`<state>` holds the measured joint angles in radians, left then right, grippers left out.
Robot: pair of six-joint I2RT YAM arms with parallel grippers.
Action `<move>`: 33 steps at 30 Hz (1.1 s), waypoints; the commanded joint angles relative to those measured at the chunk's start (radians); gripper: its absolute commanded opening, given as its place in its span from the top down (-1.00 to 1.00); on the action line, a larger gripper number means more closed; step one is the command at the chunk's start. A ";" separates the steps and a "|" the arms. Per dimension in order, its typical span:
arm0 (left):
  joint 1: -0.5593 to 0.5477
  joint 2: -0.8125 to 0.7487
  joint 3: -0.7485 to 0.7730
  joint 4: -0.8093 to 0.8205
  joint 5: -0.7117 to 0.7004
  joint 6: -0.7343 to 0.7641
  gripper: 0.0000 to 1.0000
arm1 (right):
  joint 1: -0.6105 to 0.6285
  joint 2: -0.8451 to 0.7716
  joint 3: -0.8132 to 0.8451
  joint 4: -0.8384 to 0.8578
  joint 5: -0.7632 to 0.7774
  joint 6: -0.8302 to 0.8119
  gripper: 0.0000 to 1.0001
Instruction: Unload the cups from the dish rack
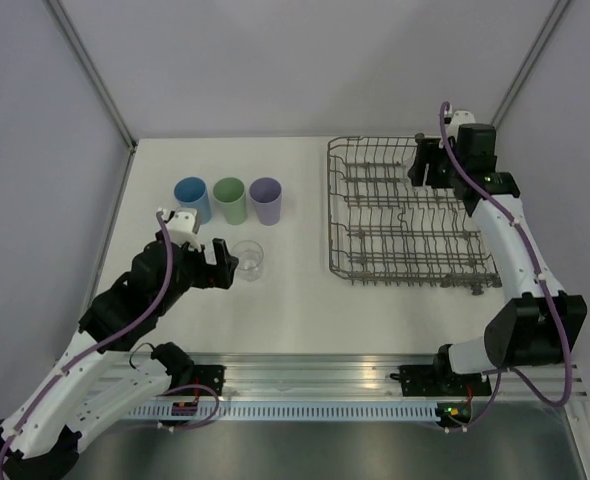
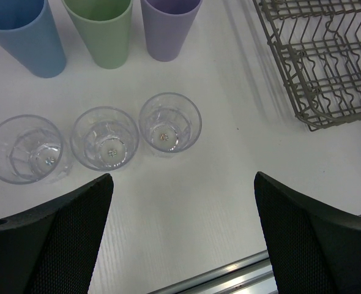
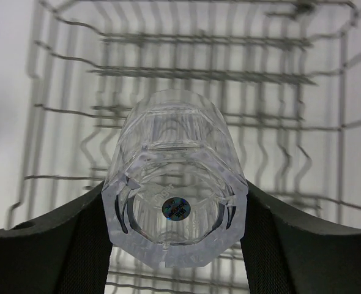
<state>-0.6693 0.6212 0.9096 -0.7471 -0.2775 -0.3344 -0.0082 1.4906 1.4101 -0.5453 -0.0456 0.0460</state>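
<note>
The right gripper [image 3: 175, 228] pinches a clear glass [image 3: 174, 177] over the dish rack [image 1: 332, 215], perhaps lifted clear. Left of the rack, the left gripper [image 2: 182, 184] is spread wide near three clear glasses [image 2: 104, 139] and three tumblers [image 1: 229, 198].

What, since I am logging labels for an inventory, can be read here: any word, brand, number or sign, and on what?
No text is legible in any view.
Round sticker on the base of the held glass in the right gripper: print too blurred to read.
Specks in the bases of the three standing glasses: too small to read.
Coloured marks by the arm bases: too small to read.
</note>
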 commanded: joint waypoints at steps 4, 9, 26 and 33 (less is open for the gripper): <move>0.004 0.012 0.066 0.049 0.044 -0.017 -0.99 | 0.093 -0.216 -0.212 0.279 -0.347 0.161 0.05; 0.004 0.018 0.051 0.155 0.220 -0.090 -0.99 | 0.135 -0.343 -0.368 0.447 -0.572 0.314 0.06; 0.002 0.150 -0.172 1.041 0.716 -0.495 -0.98 | 0.393 -0.477 -0.685 1.191 -0.781 0.807 0.05; -0.007 0.230 -0.216 1.279 0.779 -0.601 -0.64 | 0.479 -0.426 -0.697 1.289 -0.786 0.855 0.05</move>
<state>-0.6701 0.8330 0.7078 0.3237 0.4316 -0.8455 0.4465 1.0554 0.7124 0.6033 -0.8131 0.8749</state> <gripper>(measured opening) 0.852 0.742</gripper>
